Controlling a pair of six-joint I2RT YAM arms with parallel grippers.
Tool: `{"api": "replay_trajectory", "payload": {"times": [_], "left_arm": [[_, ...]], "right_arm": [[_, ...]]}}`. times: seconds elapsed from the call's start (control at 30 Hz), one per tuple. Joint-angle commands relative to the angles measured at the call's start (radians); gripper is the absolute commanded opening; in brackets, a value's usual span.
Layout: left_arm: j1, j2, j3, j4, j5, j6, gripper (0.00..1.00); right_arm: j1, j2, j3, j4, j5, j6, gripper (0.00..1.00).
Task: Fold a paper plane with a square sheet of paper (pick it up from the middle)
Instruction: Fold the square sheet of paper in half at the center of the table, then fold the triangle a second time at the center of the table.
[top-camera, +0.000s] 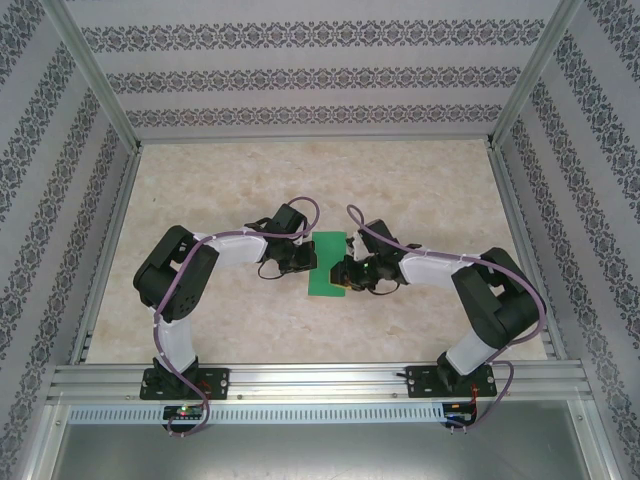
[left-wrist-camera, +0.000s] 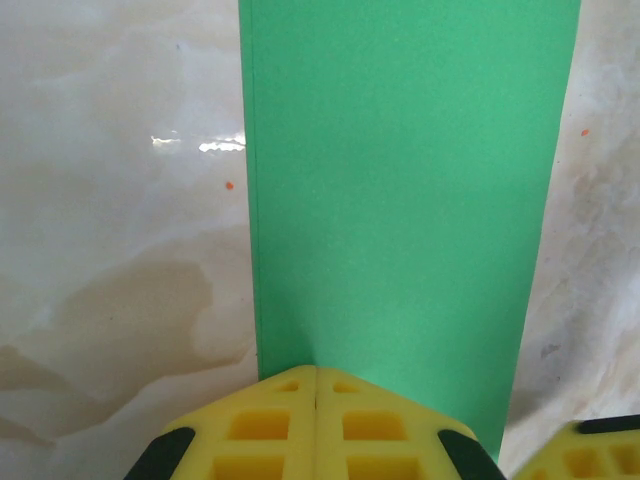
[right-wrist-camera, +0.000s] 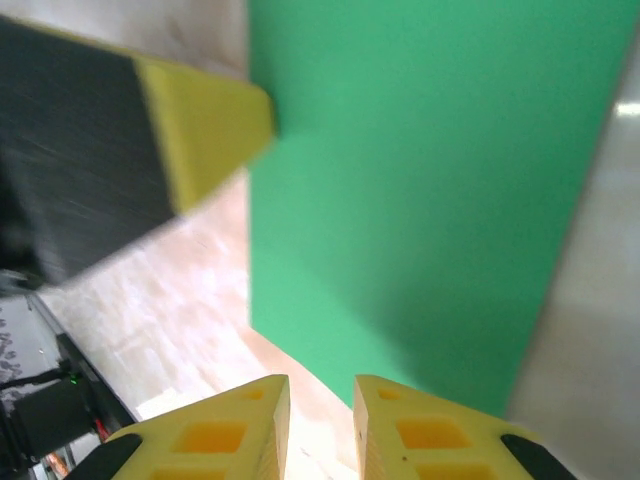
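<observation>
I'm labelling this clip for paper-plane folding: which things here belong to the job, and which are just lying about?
Job: green paper sheet, left gripper shut on its edge, right gripper slightly open beside it.
Lying about: orange specks on the marbled table.

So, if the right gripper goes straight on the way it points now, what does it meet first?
Most likely the green sheet of paper: its near edge lies just ahead of the right gripper. Height is unclear, so the gripper might slide over the sheet instead.
</observation>
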Motion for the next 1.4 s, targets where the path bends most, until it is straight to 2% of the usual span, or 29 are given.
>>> {"api": "replay_trajectory", "payload": {"times": [0.0, 0.13, 0.3, 0.43, 0.5, 0.67, 0.77, 1.0, 1.37], "left_arm": [[-0.014, 0.014, -0.002, -0.094, -0.042, 0.017, 0.00], [-0.014, 0.011, -0.001, -0.089, -0.042, 0.021, 0.00], [-0.014, -0.008, 0.002, -0.077, -0.028, 0.024, 0.01], [-0.014, -0.069, -0.004, -0.041, -0.006, 0.012, 0.12], [-0.015, -0.113, -0.003, -0.040, -0.023, 0.007, 0.22], [-0.012, -0.205, -0.029, -0.059, -0.108, -0.006, 0.39], [-0.006, -0.218, -0.044, -0.085, -0.116, -0.010, 0.42], [-0.006, -0.234, -0.104, -0.057, -0.041, -0.037, 0.46], [-0.005, -0.208, -0.115, -0.058, -0.034, -0.038, 0.46]], "right_arm": [[0.017, 0.029, -0.028, 0.008, -0.011, -0.008, 0.24], [0.008, 0.030, -0.025, -0.039, 0.003, -0.035, 0.24], [0.009, -0.088, 0.005, -0.103, 0.055, -0.044, 0.25], [-0.017, -0.168, 0.037, -0.168, 0.174, -0.049, 0.30], [-0.028, -0.180, 0.057, -0.203, 0.263, -0.048, 0.34], [-0.024, -0.135, 0.113, -0.200, 0.312, -0.024, 0.36], [-0.018, -0.092, 0.141, -0.199, 0.310, -0.021, 0.36], [-0.005, -0.017, 0.140, -0.160, 0.286, -0.005, 0.36], [-0.008, 0.072, 0.168, -0.095, 0.229, 0.014, 0.36]]}}
